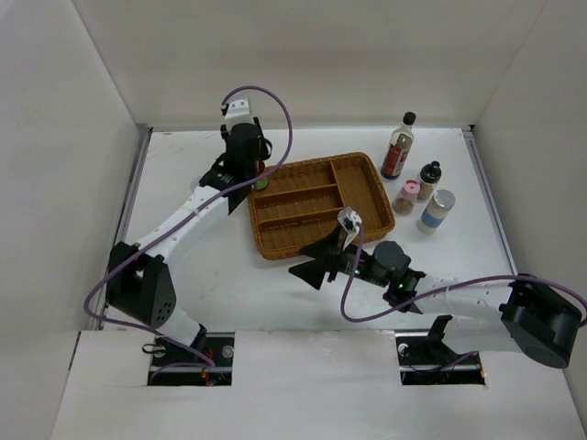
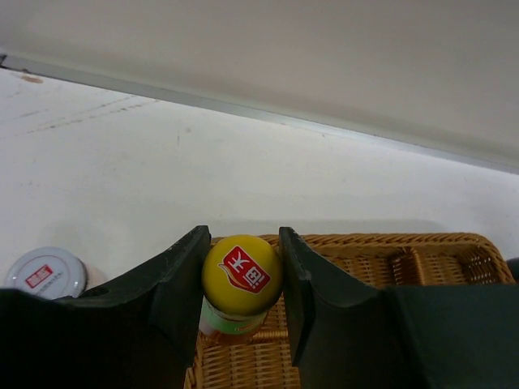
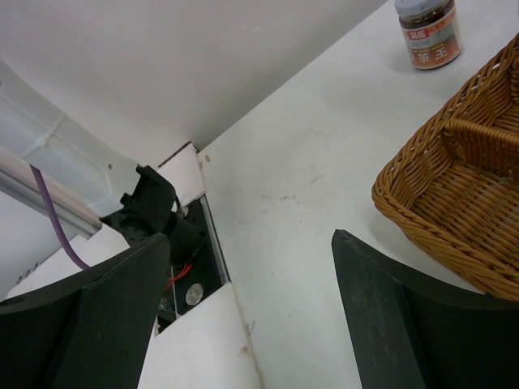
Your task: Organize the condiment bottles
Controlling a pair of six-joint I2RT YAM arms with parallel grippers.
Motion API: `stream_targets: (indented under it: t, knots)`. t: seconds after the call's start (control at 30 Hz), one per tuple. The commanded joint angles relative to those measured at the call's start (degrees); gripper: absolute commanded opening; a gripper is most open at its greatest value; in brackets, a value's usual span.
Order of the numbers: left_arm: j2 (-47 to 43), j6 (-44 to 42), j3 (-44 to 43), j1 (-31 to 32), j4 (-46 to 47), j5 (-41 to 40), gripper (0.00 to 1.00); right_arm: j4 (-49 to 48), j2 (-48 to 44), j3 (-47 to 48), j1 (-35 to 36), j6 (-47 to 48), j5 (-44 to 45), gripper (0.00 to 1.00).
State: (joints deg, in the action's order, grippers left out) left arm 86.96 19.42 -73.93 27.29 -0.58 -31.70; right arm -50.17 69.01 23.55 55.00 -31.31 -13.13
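left wrist view: left tool [image 2: 242, 243] clenched on green-red bottle [image 2: 241, 279], wicker tray [image 2: 365, 243] edge beneath tool; white-lidded jar [image 2: 46, 273] on counter [image 2: 243, 162], left of tool. right tool [image 3: 250, 267] released, nothing between jaws.

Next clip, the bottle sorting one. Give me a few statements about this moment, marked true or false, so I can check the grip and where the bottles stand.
1. The left fingers are shut on the yellow-capped green-and-red bottle. True.
2. The right fingers hold the blue-label shaker. False: they are open and empty; the shaker stands on the white table, right of the brown wicker divided tray.
3. The tall dark-sauce bottle with a black cap stands upright on the table. True.
4. The white-lidded jar sits inside the tray. False: it stands on the table outside the tray.
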Motion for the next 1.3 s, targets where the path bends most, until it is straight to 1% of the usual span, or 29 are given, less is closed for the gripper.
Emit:
stream_targets:
  t: [0.0,0.27,0.37,0.43,0.5,0.57,0.63,0.73,0.83,0.93,1.13,1.27]
  knots:
    - [0.66,-0.87,-4.73,0.61,8.31,1.03,0.15,-2.03,-1.25,1.5,-0.82,0.02,0.64,0.88]
    - [5.85,-1.05,-4.99,1.49,11.92,2.44,0.16,-2.21,-1.16,1.41,-0.91,0.02,0.64,0.88]
    - [7.17,-1.05,-3.6,2.02,12.62,2.52,0.19,-2.12,-1.16,1.41,-0.99,0.02,0.64,0.88]
    - [7.96,-1.05,-2.02,2.46,13.14,2.18,0.23,-2.12,-1.07,1.41,-1.0,0.02,0.64,0.88]
    - [8.31,-0.96,0.18,2.98,14.46,0.77,0.3,-2.04,-1.07,1.41,-1.17,0.11,0.64,0.88]
    - [8.4,-1.05,1.85,3.51,15.87,-1.86,0.39,-1.95,-1.16,1.32,-1.7,0.2,0.64,0.88]
    - [8.05,-1.05,2.82,3.69,16.57,-2.66,0.48,-1.86,-1.51,0.97,-2.49,0.02,0.64,0.88]
    - [7.09,-0.96,3.7,3.6,16.93,-2.75,0.55,-1.86,-1.78,0.88,-2.58,0.02,0.64,0.88]
    - [5.16,-0.88,4.58,3.52,16.67,-2.84,0.6,-1.86,-1.86,0.88,-2.67,0.02,0.64,0.88]
    - [1.3,-0.7,7.21,3.6,16.93,-3.36,0.66,-1.86,-2.04,0.79,-2.67,0.02,0.73,0.89]
    - [-7.75,1.49,14.42,1.94,16.93,-3.8,0.69,-1.86,-1.78,0.79,-2.67,0.02,0.73,0.89]
    - [-13.29,2.9,18.81,0.27,15.79,-4.15,0.7,-1.86,-1.95,0.79,-2.67,0.02,0.73,0.89]
